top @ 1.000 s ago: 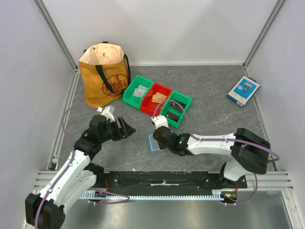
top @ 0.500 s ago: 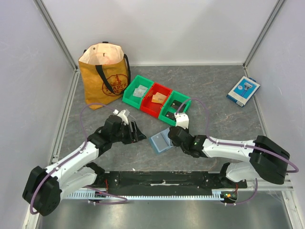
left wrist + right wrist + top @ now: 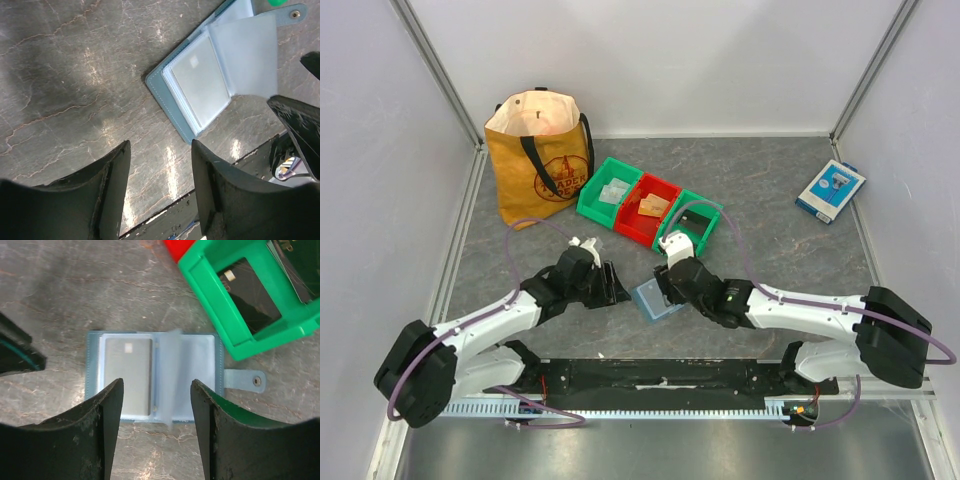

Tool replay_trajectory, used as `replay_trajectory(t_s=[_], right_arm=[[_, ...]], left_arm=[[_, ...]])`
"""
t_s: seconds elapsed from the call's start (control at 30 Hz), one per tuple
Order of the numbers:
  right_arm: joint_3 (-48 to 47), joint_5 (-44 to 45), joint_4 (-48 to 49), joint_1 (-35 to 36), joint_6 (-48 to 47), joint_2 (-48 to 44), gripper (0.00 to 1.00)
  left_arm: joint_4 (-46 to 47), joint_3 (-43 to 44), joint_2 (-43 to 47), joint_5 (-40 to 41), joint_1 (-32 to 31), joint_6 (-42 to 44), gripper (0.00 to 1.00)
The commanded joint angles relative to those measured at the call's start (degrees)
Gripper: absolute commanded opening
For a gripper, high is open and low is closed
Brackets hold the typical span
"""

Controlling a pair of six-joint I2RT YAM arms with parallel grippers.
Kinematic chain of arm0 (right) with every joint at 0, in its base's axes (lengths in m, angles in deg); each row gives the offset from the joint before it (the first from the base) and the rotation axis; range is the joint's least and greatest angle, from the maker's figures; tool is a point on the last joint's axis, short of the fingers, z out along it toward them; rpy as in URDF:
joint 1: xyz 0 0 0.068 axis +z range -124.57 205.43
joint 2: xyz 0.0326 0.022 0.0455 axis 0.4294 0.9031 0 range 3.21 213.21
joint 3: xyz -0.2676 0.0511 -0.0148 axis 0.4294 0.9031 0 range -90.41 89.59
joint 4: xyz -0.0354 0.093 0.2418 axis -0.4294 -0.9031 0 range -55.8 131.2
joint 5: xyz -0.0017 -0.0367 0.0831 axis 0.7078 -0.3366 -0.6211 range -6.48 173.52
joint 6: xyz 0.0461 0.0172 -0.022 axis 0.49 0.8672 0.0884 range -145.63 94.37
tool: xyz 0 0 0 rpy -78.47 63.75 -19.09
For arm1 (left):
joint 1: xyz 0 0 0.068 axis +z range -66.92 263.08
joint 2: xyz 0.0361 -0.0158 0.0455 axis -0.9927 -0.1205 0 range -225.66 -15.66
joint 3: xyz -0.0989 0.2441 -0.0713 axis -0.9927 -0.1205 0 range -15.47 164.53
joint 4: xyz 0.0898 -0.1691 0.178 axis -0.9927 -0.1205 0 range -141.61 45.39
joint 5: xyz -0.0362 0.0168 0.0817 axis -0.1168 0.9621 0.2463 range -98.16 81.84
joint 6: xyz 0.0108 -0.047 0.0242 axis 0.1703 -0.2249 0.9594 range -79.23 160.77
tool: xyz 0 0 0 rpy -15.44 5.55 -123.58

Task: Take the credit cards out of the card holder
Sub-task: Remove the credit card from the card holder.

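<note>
The dusty-blue card holder [image 3: 200, 362] lies open on the table, its snap tab [image 3: 245, 380] pointing right. A pale grey credit card [image 3: 128, 374] sits in its left pocket, and a clear inner sleeve [image 3: 172, 382] stands up at the spine. My right gripper [image 3: 156, 435] hovers open just over the holder's near edge, holding nothing. In the left wrist view the holder [image 3: 165, 95] and its grey card [image 3: 199, 82] lie ahead of my open, empty left gripper [image 3: 160, 185]. From above, the left gripper [image 3: 614, 284] and right gripper [image 3: 666, 288] flank the holder [image 3: 651, 301].
Three bins stand behind the holder: a green one [image 3: 590, 200] with pale cards, a red one [image 3: 632, 228] with orange cards, and a green one [image 3: 708, 215] with a dark card. A tan tote bag [image 3: 540, 155] is at back left, a blue-and-white box [image 3: 830, 190] at back right.
My right gripper has opened and swung back over the holder, which now lies open. The left gripper has moved right, close to the holder's left edge, with its jaws a little narrower.
</note>
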Motion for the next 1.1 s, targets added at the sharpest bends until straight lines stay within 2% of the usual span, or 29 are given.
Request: replay_trajectory(t_s=[0.0, 0.13, 0.4, 0.6, 0.87, 1.07], right_arm=[[-3.55, -6.08, 2.74, 0.56, -6.09, 0.31, 0.64], [-2.94, -8.28, 3.61, 2.05, -9.34, 1.54, 0.64], [-1.27, -8.55, 7.13, 1.96, -9.53, 8.66, 0.72], [1.1, -7.41, 9.85, 1.88, -8.3, 11.92, 0.72], [4.26, -7.76, 11.44, 1.26, -6.89, 12.97, 0.67], [7.25, -12.5, 14.86, -1.11, -3.91, 11.66, 0.51]], left_arm=[[3.19, 1.82, -2.2, 1.56, -0.82, -1.92, 0.56], [3.8, 2.17, -3.44, 2.18, -1.88, -2.27, 0.52], [4.33, 2.43, -4.05, 2.26, -2.85, -3.06, 0.5], [4.42, 2.87, -4.75, 2.44, -3.64, -3.24, 0.5], [4.59, 4.02, -6.16, 2.26, -4.25, -3.33, 0.49], [5.12, 4.81, -7.3, 1.91, -4.78, -3.59, 0.49]])
